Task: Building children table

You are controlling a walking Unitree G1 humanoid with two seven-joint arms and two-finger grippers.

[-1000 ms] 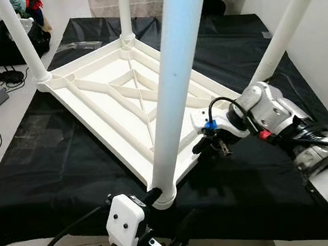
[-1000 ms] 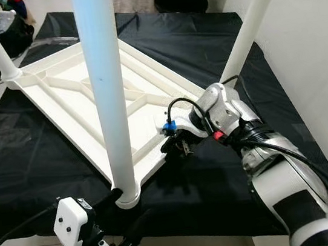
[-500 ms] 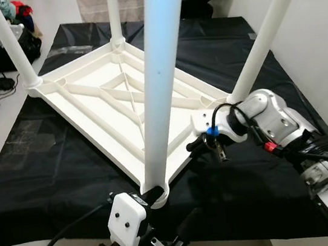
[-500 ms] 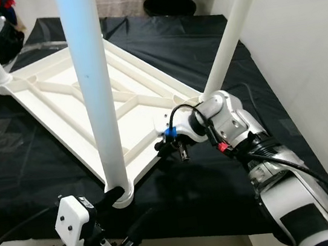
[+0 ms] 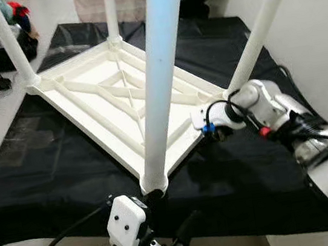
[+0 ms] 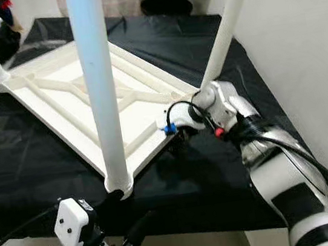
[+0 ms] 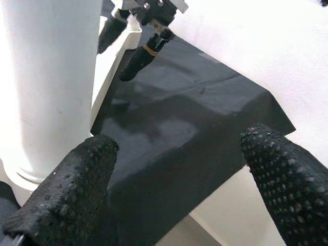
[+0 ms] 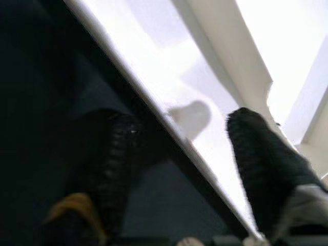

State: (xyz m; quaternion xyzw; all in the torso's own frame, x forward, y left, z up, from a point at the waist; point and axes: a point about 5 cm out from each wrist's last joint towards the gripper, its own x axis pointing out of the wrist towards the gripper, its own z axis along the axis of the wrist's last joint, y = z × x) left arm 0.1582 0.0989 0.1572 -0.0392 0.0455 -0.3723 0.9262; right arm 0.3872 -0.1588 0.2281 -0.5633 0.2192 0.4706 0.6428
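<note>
White table (image 5: 97, 102) edge apparently sits between right hand (image 8: 192, 154) fingers.

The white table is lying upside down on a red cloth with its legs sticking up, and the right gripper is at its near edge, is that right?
Not quite: the cloth is black, not red, as the left eye view shows. The rest holds: the white table lies upside down with its legs up, and the right gripper is at its near edge.

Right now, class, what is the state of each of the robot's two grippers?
Left gripper: open, holding nothing, beside the near white plastic table leg.
Right gripper: open, fingers astride the edge of the upturned white plastic tabletop.
</note>
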